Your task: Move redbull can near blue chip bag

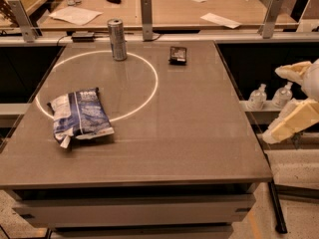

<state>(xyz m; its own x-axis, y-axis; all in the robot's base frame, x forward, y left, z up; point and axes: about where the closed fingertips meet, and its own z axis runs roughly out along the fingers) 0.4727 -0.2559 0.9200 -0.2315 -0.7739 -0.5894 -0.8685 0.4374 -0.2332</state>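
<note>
Though parked beyond the right edge of the table, gripper open, must reach left and far toward the redbull can, upright, well apart from the blue chip bag at near left.

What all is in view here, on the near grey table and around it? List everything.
Tall slim silver-grey metal redbull can: one, silver-grey, upright at the far left of the grey table.
Crumpled foil blue chip bag: one, dark blue and white, flat near the table's left edge.
Small dark square object: one, black, far middle of the table.
Thin ring of light: one, white, on the table's left half.
Loose sheets of paper: three, white, on the wooden table behind.
Upright metal posts: three, grey, along the rail behind.
Small pump bottles: two, clear, low to the table's right.
Robot's gripper: one, cream, beyond the table's right edge.
</note>
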